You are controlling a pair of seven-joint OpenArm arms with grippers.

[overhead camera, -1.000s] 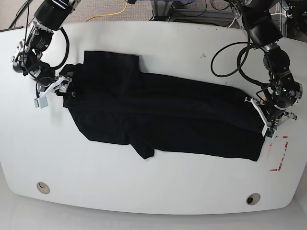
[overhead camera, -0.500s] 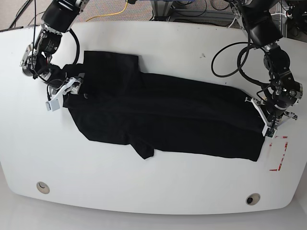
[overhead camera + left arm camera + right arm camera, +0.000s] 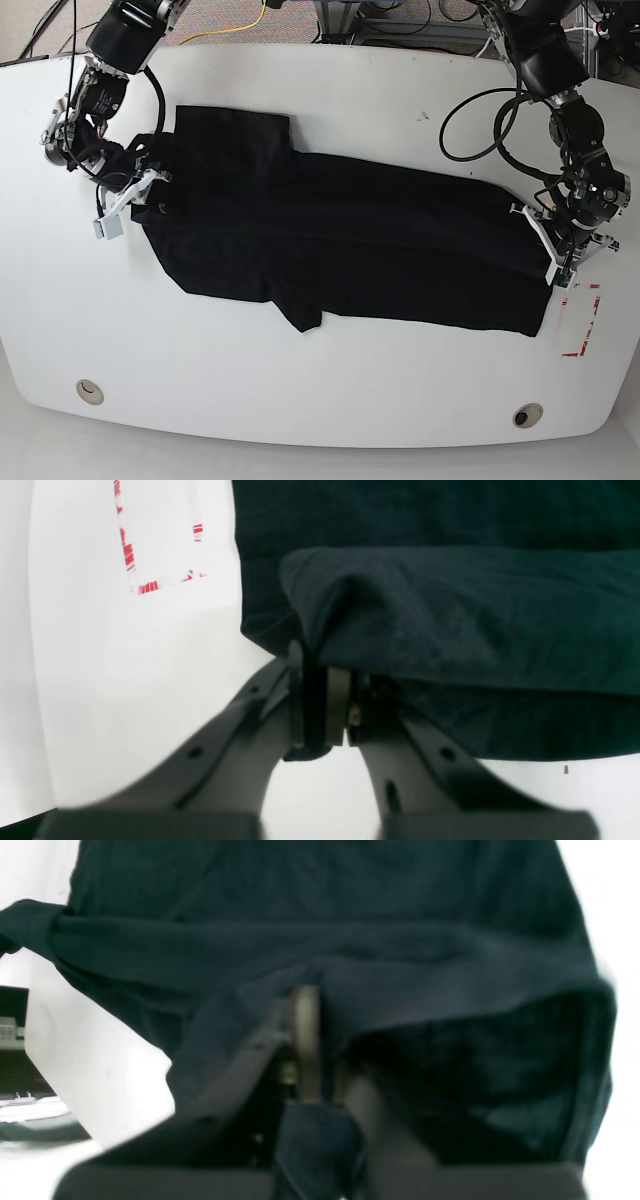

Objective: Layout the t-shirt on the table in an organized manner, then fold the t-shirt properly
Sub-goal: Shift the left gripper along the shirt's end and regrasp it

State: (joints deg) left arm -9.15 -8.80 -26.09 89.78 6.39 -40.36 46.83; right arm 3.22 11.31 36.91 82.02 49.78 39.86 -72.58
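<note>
Now the change sits at the 9 o'clock end of the shirt (image 3: 340, 240): the right gripper (image 3: 150, 185), which a second ago stood spread just off the cloth's edge, has moved in and clamped shut on the shirt's edge there, and its wrist view shows dark fabric bunched around the closed jaws. The shirt itself lies where it lay, a long, partly doubled strip across the middle of the worktop (image 3: 330, 90), running from about 9 to 3 o'clock with a sleeve flap poking toward 6. At the 3 o'clock end the left gripper (image 3: 553, 250) has kept its place, closed on the shirt's edge, a pinch of cloth showing between its jaws, beside the red tape (image 3: 583, 320). With both ends now held, the left gripper looks set to let go of the shirt's edge and move off it, while the right keeps its hold; folding has not begun.
</note>
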